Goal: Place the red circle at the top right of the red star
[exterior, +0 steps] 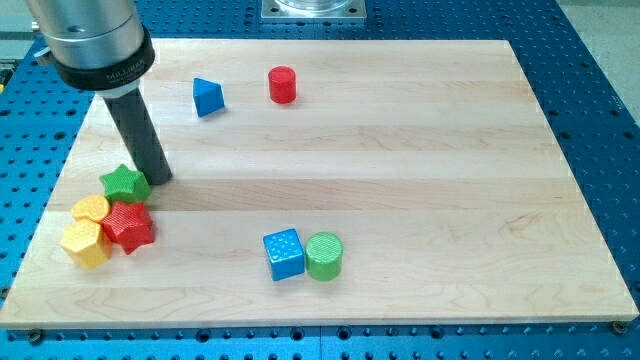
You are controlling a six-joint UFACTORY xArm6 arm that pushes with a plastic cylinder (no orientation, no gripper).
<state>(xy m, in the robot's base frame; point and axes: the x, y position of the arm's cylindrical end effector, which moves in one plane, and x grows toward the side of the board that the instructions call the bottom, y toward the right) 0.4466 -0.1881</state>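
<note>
Camera view looks down on a pale wooden board (400,150) resting on a blue perforated table (600,60). At the upper left of the frame the arm's silver collar narrows into the dark rod, and my tip (158,180) meets the board at mid-left, just beside the right edge of the green star (123,183) and seemingly touching it. No gripper is fitted, only the rod, so no jaws can be apart, together or clamped on anything. Directly below the green star lies the red star (128,226), the two touching or nearly so. Pressed against the red star's left side are two yellow blocks: one yellow block (90,209) toward the upper left of it and another yellow block (85,243) lower down, their exact shapes hard to make out. The red circle (283,85), a short cylinder, stands well apart in the upper middle of the frame, with the blue triangle (208,97) near it on the left. At lower centre a blue cube (284,254) and a green cylinder (324,256) sit side by side, touching.
</note>
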